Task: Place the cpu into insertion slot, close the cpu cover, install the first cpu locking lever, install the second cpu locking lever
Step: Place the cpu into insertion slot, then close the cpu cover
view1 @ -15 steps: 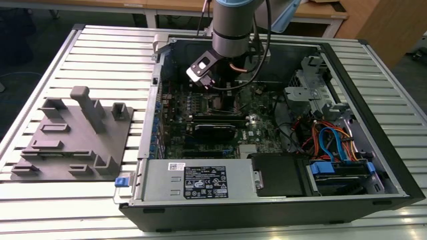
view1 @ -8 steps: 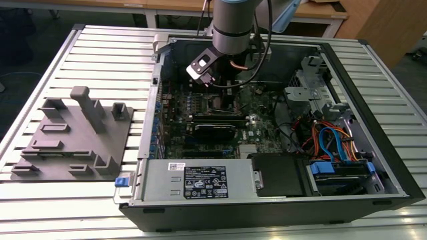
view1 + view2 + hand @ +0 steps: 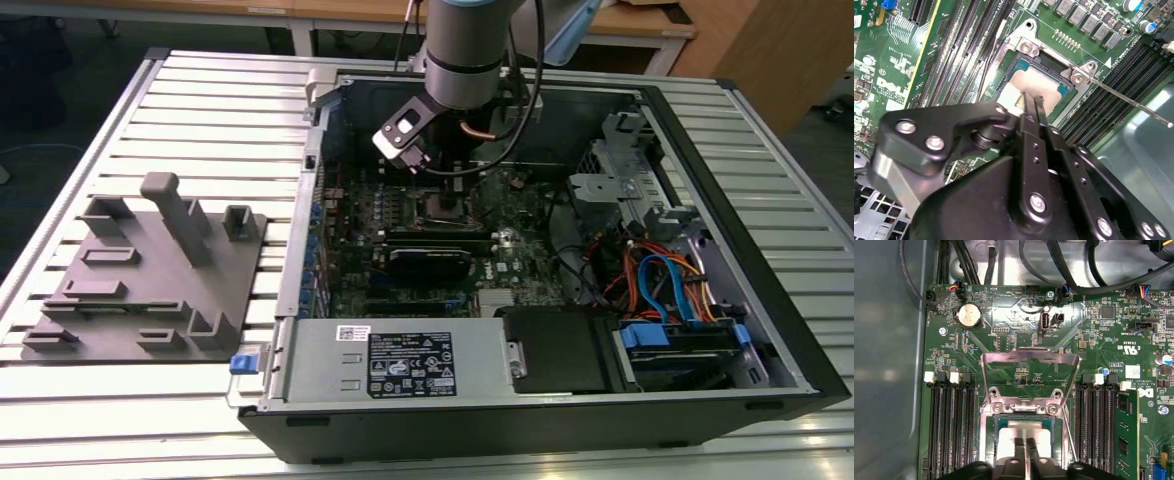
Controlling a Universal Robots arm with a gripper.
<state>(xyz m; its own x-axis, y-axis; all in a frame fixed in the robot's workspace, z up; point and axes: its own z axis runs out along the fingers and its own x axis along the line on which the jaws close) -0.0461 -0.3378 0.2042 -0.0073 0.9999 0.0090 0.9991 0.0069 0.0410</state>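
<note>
The cpu (image 3: 1040,81) lies flat in the insertion slot (image 3: 1026,47), its dull silver top showing in both wrist views. My gripper (image 3: 1030,98) hangs just above the cpu (image 3: 1043,437), its two slim fingers (image 3: 1020,447) pressed close together with nothing held. The cpu cover (image 3: 1029,357), a silvery frame with a square window, stands raised off the insertion slot (image 3: 1024,407) on its hinge. A thin locking lever (image 3: 1129,102) sticks out sideways from the socket, unlatched. In the exterior view my gripper (image 3: 441,185) reaches down inside the open computer case over the insertion slot (image 3: 445,207).
Black memory slots (image 3: 951,425) flank the socket on both sides. Case walls (image 3: 320,180) ring the board, with cables (image 3: 654,280) and a drive cage at the exterior view's right. A grey fixture plate (image 3: 147,270) lies outside the case at the exterior view's left.
</note>
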